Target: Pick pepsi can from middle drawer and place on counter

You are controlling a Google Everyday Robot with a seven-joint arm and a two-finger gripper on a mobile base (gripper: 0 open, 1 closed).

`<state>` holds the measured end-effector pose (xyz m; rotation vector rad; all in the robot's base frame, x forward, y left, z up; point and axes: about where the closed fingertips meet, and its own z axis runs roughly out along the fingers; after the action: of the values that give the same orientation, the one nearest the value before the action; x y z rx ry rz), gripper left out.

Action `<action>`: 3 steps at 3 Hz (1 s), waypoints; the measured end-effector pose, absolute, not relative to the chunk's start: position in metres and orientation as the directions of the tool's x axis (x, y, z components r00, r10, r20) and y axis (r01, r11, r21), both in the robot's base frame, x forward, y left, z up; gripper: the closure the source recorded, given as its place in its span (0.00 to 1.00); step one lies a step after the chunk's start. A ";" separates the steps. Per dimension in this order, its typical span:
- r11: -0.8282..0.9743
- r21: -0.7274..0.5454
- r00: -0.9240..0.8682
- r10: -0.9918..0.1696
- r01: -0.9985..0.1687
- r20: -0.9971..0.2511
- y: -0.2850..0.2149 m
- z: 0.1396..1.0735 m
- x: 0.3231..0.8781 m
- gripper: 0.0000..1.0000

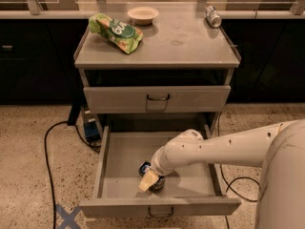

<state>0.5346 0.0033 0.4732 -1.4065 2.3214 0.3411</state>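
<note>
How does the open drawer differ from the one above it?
The middle drawer is pulled out, showing the pepsi can inside; the upper drawer is shut, contents hidden. The gripper reaches into the middle drawer at the can; nothing touches the upper drawer. Both are grey with dark handles.

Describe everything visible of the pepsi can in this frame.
The pepsi can is small and dark blue, apparently lying on its side on the floor of the open middle drawer, near the front. The gripper covers its middle, so only its two ends show; contact cannot be confirmed. No logo detail is readable.
</note>
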 end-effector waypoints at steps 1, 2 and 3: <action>0.463 0.000 -0.412 -0.788 -0.886 -0.458 0.003 0.473 0.535 0.00; 0.475 -0.017 -0.414 -0.784 -0.880 -0.463 0.006 0.469 0.535 0.00; 0.509 -0.028 -0.436 -0.762 -0.860 -0.478 0.009 0.451 0.542 0.00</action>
<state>0.5416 0.0091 0.4514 -1.3348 2.3219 0.3060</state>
